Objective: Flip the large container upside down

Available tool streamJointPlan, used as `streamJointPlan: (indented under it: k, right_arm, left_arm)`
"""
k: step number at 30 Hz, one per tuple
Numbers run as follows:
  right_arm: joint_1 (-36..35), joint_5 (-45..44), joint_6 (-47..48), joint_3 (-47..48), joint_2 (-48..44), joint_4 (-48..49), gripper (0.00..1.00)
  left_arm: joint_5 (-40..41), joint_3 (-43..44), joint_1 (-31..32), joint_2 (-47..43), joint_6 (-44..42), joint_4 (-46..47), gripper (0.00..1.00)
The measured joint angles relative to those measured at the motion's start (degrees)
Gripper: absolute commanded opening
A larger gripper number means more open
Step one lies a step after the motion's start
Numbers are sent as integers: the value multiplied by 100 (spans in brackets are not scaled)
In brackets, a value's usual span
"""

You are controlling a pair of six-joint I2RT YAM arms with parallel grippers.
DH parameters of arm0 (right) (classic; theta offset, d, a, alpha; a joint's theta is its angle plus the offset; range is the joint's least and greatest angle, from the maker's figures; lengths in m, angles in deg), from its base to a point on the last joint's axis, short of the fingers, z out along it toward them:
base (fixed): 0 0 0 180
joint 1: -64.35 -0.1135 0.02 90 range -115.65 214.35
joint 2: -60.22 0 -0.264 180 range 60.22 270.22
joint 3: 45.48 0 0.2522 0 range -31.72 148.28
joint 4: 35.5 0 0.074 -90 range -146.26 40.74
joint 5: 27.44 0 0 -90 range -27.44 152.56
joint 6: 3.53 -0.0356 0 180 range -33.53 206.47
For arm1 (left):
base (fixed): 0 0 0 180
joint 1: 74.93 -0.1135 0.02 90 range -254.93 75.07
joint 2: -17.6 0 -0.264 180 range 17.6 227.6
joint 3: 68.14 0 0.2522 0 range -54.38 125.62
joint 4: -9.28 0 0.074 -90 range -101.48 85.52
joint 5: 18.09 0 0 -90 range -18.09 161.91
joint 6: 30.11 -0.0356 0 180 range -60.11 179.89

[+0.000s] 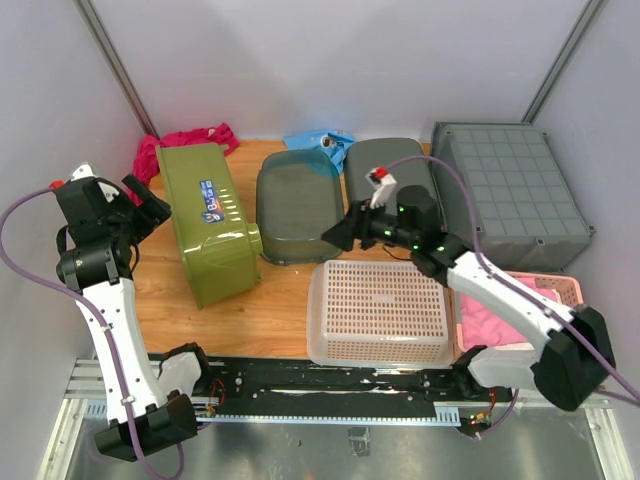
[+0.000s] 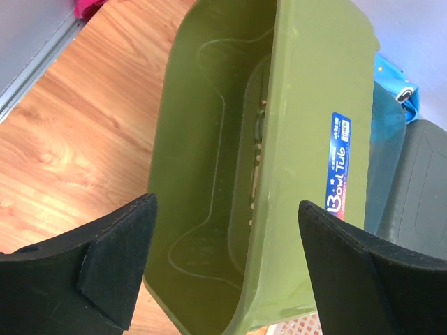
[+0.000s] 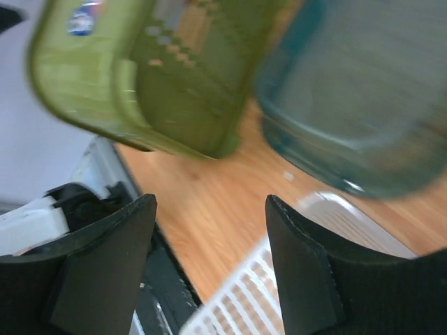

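The large olive-green tub (image 1: 205,225) lies on its side at the left of the table, its opening facing left and its labelled wall facing up. My left gripper (image 1: 148,205) is open just left of the opening. In the left wrist view the tub's inside (image 2: 223,139) and the rim of its upper wall show between the spread fingers of the gripper (image 2: 227,258), and nothing is held. My right gripper (image 1: 335,235) is open and empty, hovering over the gap between the teal tub (image 1: 297,205) and the white basket (image 1: 380,310). The right wrist view, blurred, shows the green tub's gridded bottom (image 3: 181,70).
A dark grey tub (image 1: 385,160) and an upturned grey crate (image 1: 510,195) stand at the back right. A pink basket (image 1: 555,300) sits at the right. Pink cloth (image 1: 185,140) and a blue item (image 1: 318,140) lie at the back. Bare wood (image 3: 223,188) shows under the right gripper (image 3: 209,258).
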Motion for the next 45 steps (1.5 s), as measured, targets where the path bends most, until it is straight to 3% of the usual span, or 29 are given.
streamJointPlan:
  k: [7,12,17,20,23,28,33,37,45]
  right_arm:
    - [-807,935,-621,361,1725,2833,59]
    - [-1010,1126,-1058,680,2680,4030,60]
    - [-1093,1268,-1287,1139,3405,4498,60]
    - [-1167,1335,-1344,1342,3635,4575,59]
    - [-1287,1471,-1386,1532,3807,4658,51]
    - [-1388,1631,-1440,1589,3875,4701,30]
    - [-1392,1670,-1458,1589,3875,4605,2]
    - [-1440,1674,-1327,1718,3810,4135,1]
    - [-1788,1014,-203,2791,3423,1784,1]
  left_arm:
    - [-48,22,2,46,22,-44,86]
    - [-334,282,0,190,68,-11,86]
    - [-713,518,2,308,109,122,87]
    - [-841,544,7,339,111,195,87]
    - [-920,544,17,348,114,212,87]
    - [-966,544,55,348,114,229,87]
    - [-1038,544,68,345,179,306,87]
    - [-1108,614,87,382,254,356,86]
    - [-1209,1497,120,730,358,437,86]
